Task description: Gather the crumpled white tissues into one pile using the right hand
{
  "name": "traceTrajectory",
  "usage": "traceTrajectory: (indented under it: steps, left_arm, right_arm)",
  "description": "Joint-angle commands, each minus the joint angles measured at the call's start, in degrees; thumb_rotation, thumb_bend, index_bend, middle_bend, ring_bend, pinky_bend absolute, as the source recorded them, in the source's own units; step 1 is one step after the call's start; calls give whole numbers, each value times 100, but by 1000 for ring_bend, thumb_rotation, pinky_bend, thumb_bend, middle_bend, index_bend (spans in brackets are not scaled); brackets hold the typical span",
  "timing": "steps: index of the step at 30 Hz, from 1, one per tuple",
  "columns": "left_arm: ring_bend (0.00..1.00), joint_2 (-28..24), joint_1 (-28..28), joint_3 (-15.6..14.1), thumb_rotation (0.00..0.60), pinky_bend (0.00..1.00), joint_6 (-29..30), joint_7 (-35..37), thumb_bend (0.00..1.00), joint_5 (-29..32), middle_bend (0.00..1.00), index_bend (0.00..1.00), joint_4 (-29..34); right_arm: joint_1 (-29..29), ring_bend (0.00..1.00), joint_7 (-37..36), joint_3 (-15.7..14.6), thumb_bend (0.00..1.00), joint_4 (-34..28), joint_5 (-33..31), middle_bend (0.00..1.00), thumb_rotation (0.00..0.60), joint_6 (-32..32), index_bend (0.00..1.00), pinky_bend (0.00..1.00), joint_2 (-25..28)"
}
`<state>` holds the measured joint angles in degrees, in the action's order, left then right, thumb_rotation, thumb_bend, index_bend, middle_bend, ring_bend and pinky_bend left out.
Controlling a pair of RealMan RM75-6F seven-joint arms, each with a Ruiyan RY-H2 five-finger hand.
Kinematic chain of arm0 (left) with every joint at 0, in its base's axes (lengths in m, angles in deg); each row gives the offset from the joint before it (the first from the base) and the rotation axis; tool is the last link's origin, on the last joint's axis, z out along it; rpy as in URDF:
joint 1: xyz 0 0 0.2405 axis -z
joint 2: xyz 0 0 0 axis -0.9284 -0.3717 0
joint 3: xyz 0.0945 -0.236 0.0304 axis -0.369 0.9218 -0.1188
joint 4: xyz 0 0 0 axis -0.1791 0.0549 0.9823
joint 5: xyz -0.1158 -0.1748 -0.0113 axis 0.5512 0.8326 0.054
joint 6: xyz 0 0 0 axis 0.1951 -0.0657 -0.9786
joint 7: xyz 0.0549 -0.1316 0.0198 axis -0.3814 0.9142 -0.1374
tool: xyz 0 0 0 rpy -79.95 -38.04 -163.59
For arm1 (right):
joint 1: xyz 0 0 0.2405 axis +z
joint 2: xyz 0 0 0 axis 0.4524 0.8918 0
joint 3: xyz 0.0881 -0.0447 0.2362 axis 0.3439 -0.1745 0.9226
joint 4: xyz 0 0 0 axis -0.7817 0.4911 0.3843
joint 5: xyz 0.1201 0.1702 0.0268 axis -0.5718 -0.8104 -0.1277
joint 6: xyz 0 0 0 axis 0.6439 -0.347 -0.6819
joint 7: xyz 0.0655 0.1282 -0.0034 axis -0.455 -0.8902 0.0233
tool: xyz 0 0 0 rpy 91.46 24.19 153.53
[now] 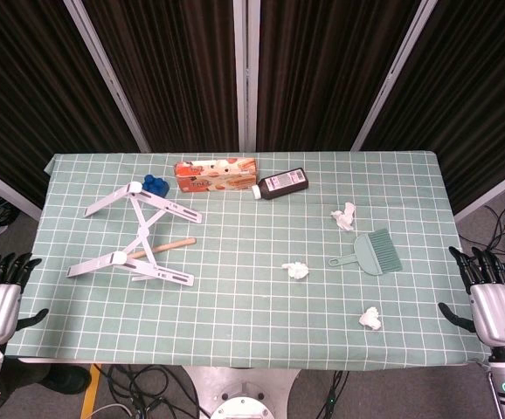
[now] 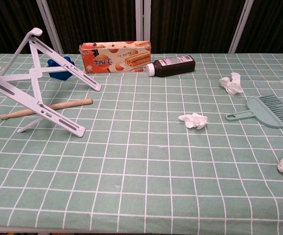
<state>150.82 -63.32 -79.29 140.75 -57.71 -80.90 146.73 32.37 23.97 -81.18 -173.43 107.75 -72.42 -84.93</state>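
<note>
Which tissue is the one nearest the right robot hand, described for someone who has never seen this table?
Start at the green checked tablecloth and go to its right half, where the green dustpan brush lies. The tissue sits on the near side of that brush, close to the front edge. Unlike the other two tissues, it lies closest to the right robot hand.

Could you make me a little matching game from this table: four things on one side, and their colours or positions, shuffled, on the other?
Things:
1. bottle
2. dustpan
3. biscuit box
4. wooden stick

Descriptions:
A. green, between two tissues on the robot's right
B. lying under the white folding stand
C. dark, lying on its side, white cap
D. orange, at the far edge

Pairs: 1-C, 2-A, 3-D, 4-B
</note>
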Motion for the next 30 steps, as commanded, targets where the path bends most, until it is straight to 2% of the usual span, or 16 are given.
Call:
traceTrajectory:
  steps: [1,7,9,15,23,30]
  left_arm:
    - [72,5,12,-4,600,70,-33,32,0,4,114,171,12]
    - [72,22,7,26,600,70,52,65,0,-45,114,171,-20]
    - [72,37,12,35,600,70,87,97,0,-89,114,171,-36]
    - [72,13,8,10,600,70,102,181,0,-157,114,171,-20]
    - [73,-72,-105,-35,600,70,186,237,0,-119,114,171,73]
    - [72,-105,-147,-47,600,70,181,281,0,-77,114,171,113]
  right_arm:
    - [7,0,15,1,102,1,19,176,600,-10,2,0,-10]
    - [180,0,-48,-21,122,-60,172,192,600,204,23,0,53]
    - [388,0,-99,13,157,-45,217,219,600,475,50,2,69]
    - [1271,11,156,250,166,190,167,286,600,1582,130,13,-126]
    - [2316,32,956,493,145,1294,-166,324,600,2721,273,30,-1253]
    - [2729,32,1203,322,128,2079,-121,351,600,3087,335,30,-1980]
